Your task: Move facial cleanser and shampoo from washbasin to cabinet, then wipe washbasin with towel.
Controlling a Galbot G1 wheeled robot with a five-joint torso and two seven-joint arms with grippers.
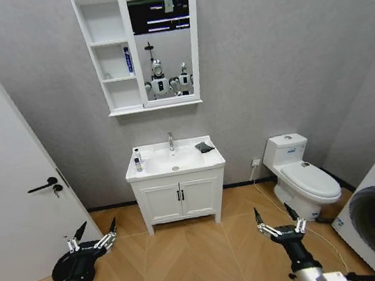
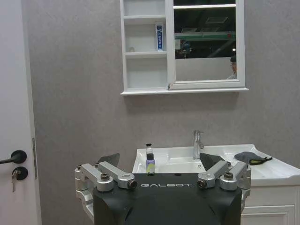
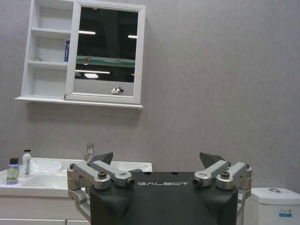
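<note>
both grippers, left (image 1: 94,232) and right (image 1: 277,217), hang with jaws spread, well short of the washbasin (image 1: 174,162) carrying two bottles (image 1: 137,160) and one towel (image 1: 205,147).

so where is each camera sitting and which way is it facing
Head view: high on the robot, looking forward and down at the washbasin and cabinet on the far wall; left gripper and right gripper show low, both open.
Left wrist view: on the left arm, facing the wall; its open left gripper frames two bottles, with the towel off to the right.
Right wrist view: on the right arm, facing the wall further right; open right gripper in front, toilet at the corner.
Shared: all three see the cabinet, washbasin and bottles.
</note>
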